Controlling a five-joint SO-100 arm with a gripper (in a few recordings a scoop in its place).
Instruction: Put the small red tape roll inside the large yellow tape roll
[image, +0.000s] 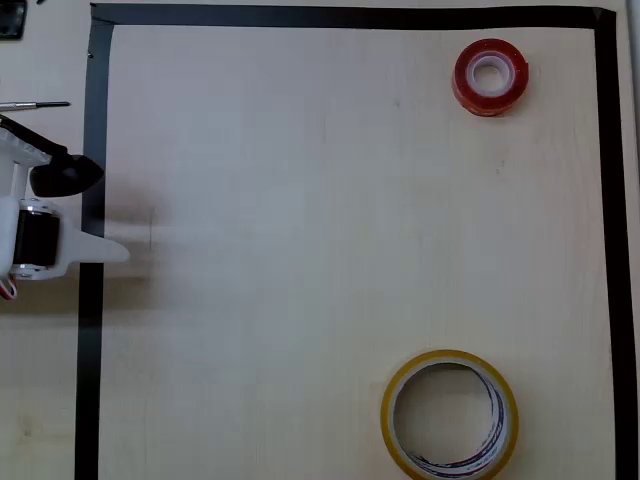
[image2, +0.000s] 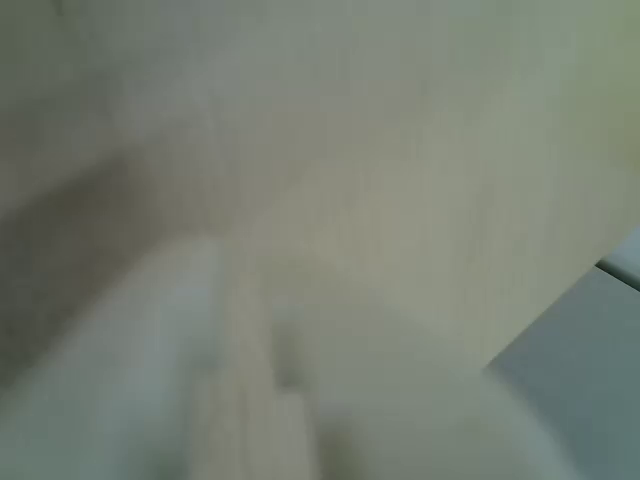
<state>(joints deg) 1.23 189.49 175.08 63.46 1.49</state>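
Tape marks a black border around the pale wooden table in the overhead view. The small red tape roll lies flat at upper right, well apart from the large yellow tape roll at lower right. The gripper sits at the left edge; whether it is released or clenched cannot be told, and the wrist view is a blur.

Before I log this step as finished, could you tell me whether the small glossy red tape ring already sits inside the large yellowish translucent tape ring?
No, the small glossy red tape ring lies near the top, apart from the large yellowish translucent tape ring.
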